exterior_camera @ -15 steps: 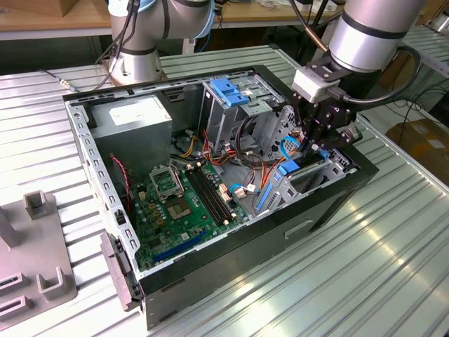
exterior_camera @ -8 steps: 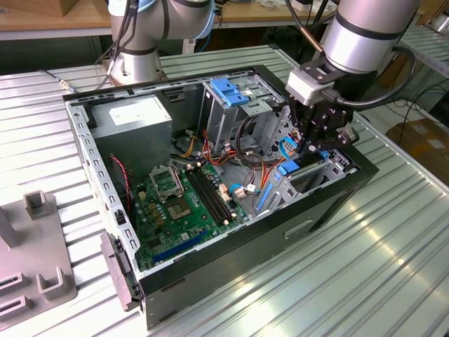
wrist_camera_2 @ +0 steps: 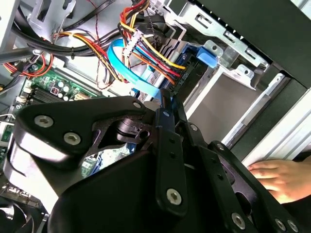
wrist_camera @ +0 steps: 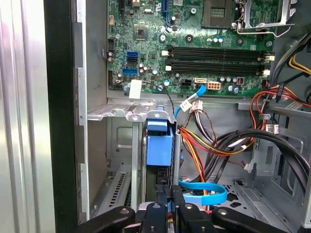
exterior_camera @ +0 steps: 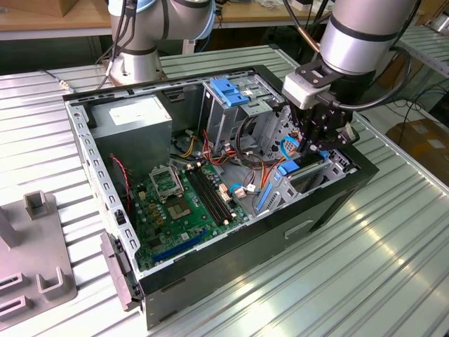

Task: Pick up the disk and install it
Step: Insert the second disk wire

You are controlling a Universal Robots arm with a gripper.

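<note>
The disk [wrist_camera: 159, 145] stands on edge in the narrow metal bay at the corner of the open computer case [exterior_camera: 231, 260]. Its bright blue rail shows between two steel walls. In the exterior view the disk's blue edge [exterior_camera: 289, 167] sits low in that bay, at the case's right end. My gripper [exterior_camera: 309, 144] reaches down from above the bay. In both wrist views the black fingers [wrist_camera: 160, 209] stand close together on the disk's near end, and the gripper [wrist_camera_2: 165, 108] pinches a thin blue edge. The lower part of the disk is hidden inside the bay.
Bundled power wires [wrist_camera: 209, 145] and a blue data cable [wrist_camera: 204, 191] lie beside the bay. The motherboard [exterior_camera: 182, 203], power supply [exterior_camera: 137, 119] and tall drive cage with blue latch [exterior_camera: 230, 90] crowd the case. A person's hand [wrist_camera_2: 282, 178] rests by the case. A grey fixture [exterior_camera: 35, 270] stands on the table.
</note>
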